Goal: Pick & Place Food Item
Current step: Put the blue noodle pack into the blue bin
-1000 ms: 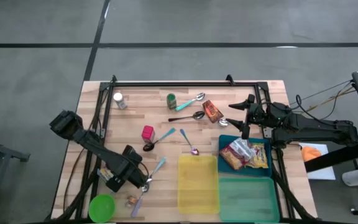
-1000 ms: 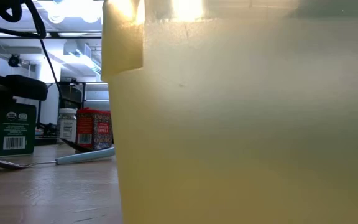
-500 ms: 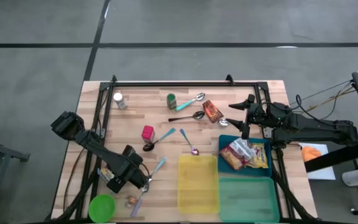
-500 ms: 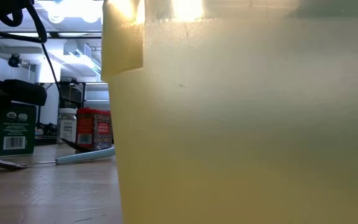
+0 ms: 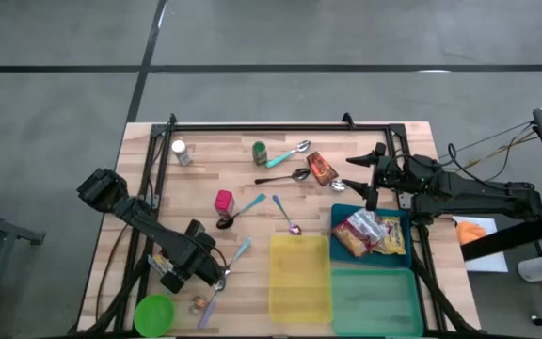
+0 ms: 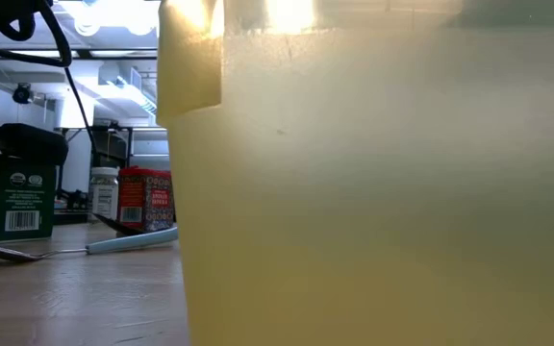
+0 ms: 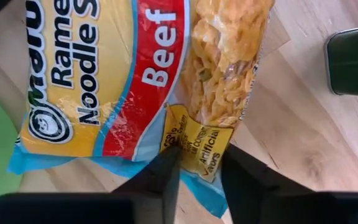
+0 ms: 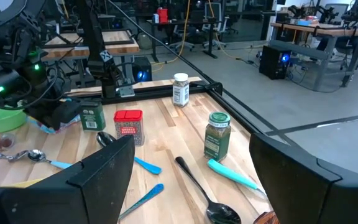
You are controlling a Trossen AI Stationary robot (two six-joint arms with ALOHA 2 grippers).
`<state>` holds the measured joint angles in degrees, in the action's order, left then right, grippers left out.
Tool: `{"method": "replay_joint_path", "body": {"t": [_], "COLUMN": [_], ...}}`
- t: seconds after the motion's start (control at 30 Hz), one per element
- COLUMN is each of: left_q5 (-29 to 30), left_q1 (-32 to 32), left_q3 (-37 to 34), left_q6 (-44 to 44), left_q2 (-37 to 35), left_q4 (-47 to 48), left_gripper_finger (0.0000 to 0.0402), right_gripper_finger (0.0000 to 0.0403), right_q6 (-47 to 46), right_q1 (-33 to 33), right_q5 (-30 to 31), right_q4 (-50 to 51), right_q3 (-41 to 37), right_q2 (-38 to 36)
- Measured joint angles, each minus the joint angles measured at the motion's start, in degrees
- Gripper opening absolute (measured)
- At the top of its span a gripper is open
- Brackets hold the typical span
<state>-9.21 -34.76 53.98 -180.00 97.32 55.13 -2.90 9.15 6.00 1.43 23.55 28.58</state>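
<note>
Your left pincer [image 7: 199, 167] is closing on the ramen pack [image 7: 135, 81] near-left on the surface [image 5: 243, 179]; right pincer [image 5: 364, 175] hovers spread.

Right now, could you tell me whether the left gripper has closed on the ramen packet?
Not yet: in the left wrist view the left gripper is still closing around the edge of the ramen packet, which lies flat on the table.

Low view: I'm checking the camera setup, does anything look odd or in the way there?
Yes. A pale yellow container stands right against the lens and fills most of the picture, so only a strip of table shows beside it: a red tin, a white shaker, a green box and a blue-handled spoon.
</note>
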Motion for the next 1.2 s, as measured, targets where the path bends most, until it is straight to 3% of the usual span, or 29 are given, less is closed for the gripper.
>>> {"method": "replay_joint_path", "body": {"t": [0.4,0.67,0.93,1.2], "left_q5": [0.68,3.69,20.75,34.40], "left_q1": [0.00,-0.01,0.00,0.04], "left_q3": [0.00,0.01,0.11,0.11], "left_q6": [0.00,0.39,9.25,9.20], "left_q2": [0.00,-0.09,-0.09,-0.09], "left_q4": [-0.24,-0.48,-1.28,-3.79], "left_gripper_finger": [0.0006,0.0004,0.0003,0.0003], "right_gripper_finger": [0.0315,0.0315,0.0315,0.0315], "right_q6": [-0.04,0.01,0.04,0.02], "right_q1": [0.00,0.01,0.01,0.00], "right_q5": [0.00,0.00,-0.01,0.00], "right_q4": [0.00,0.00,0.00,0.00], "right_q3": [0.00,0.00,0.00,0.00], "right_q2": [0.01,0.02,0.01,0.02]}}
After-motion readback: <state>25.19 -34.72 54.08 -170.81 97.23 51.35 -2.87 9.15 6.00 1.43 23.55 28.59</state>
